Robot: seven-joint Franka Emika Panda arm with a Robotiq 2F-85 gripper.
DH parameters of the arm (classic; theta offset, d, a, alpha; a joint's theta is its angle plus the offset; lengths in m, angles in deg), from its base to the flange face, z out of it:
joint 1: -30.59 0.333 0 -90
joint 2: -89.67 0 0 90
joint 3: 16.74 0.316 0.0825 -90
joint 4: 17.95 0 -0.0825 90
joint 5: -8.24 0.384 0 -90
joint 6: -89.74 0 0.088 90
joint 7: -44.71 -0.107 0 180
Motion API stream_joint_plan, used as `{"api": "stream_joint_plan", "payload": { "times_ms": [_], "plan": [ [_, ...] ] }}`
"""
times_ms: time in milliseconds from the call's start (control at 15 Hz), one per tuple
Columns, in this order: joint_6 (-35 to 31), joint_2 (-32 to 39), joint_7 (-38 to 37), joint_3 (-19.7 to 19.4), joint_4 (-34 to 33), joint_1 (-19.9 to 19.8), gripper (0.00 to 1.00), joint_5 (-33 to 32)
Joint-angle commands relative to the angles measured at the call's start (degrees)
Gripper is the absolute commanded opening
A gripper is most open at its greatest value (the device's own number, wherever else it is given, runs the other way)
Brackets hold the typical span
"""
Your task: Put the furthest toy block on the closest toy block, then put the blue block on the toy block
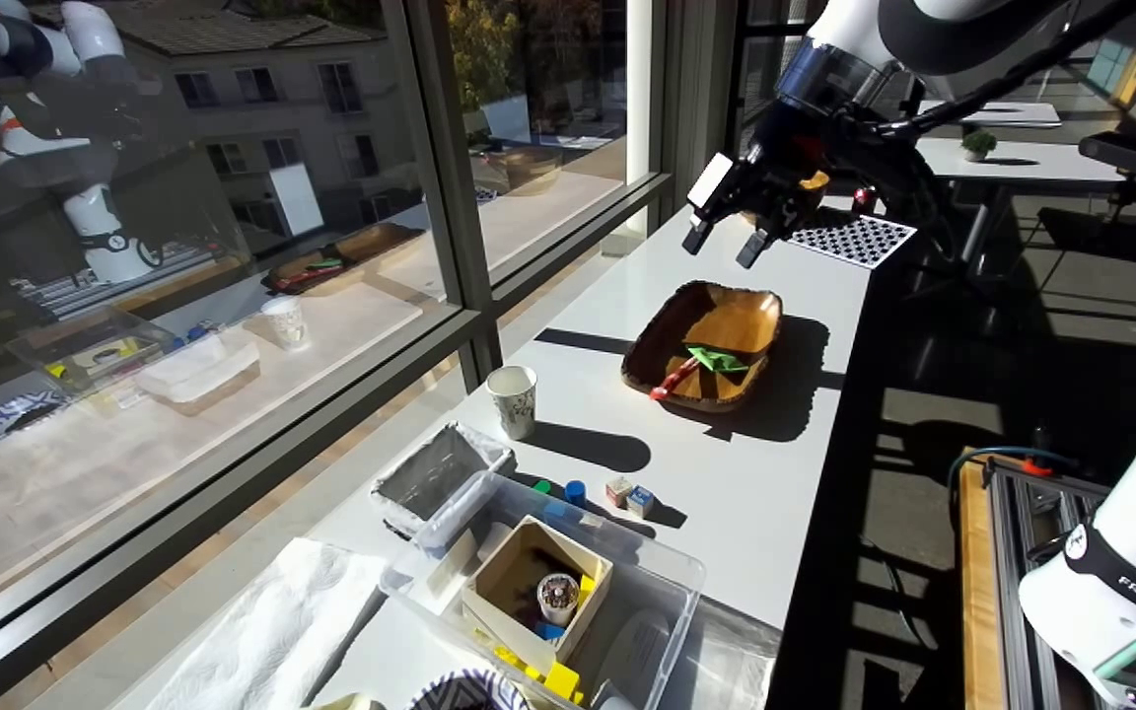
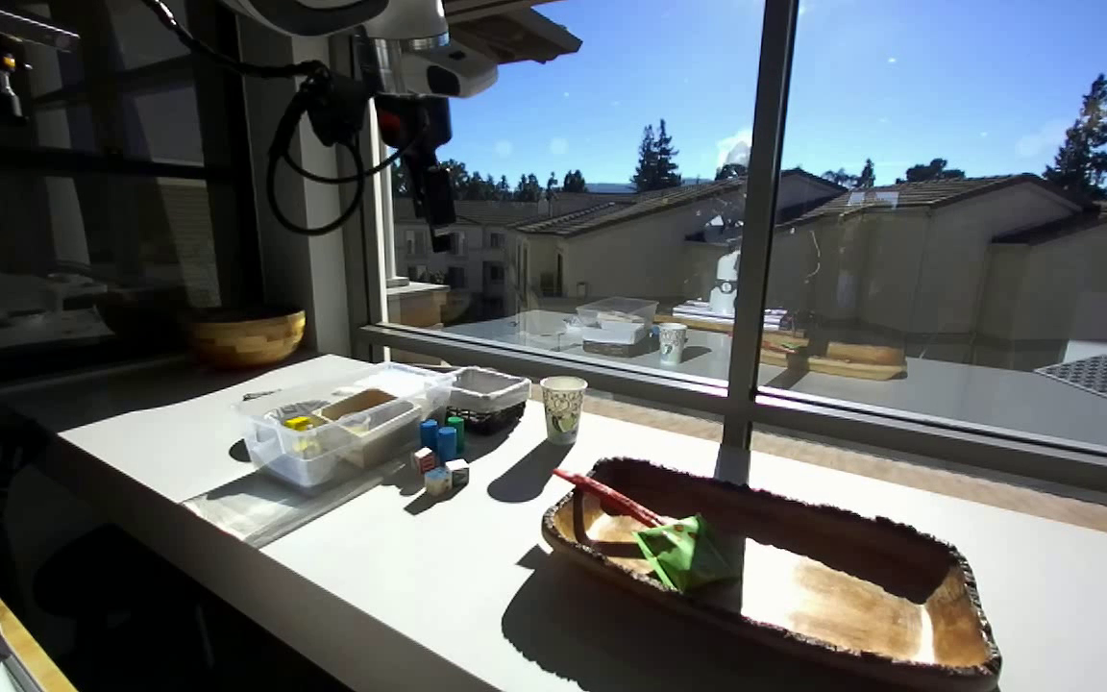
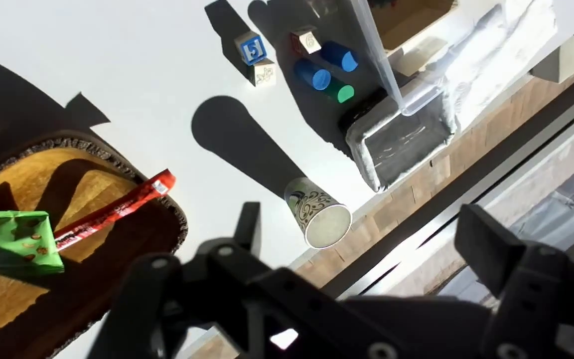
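About midway between the edges of the bench (image 1: 741,503): wooden toy cubes (image 3: 251,48) and blue cylinders (image 3: 313,75). Probably light, hard, kinda slick, so pinch opposite sides. Gripper (image 1: 724,246) spread wide, empty.

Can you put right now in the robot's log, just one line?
Gripper: open, empty, up high | three toy blocks: on table, unstacked | two blue blocks: upright beside plastic bin

Arm (image 1: 849,30) raised; end effector (image 1: 723,245) aloft, fingers (image 1: 751,248) apart; shadowed wrist (image 1: 793,133) perhaps tilted.
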Motion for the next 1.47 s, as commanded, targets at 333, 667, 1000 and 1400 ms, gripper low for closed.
{"api": "stream_joint_plan", "payload": {
  "times_ms": [333, 667, 1000, 1400],
  "plan": [
    [-1.30, 9.21, -3.81, 1.74, -4.93, 0.62, 1.00, 1.97],
    [0.08, 11.55, -1.02, 0.90, -6.64, 1.66, 1.00, 2.56],
    [7.93, 22.55, 3.61, 2.26, -12.72, 2.05, 1.00, -2.64],
    [1.42, 32.90, 3.91, 4.83, -17.35, 2.46, 1.00, -17.08]
  ]
}}
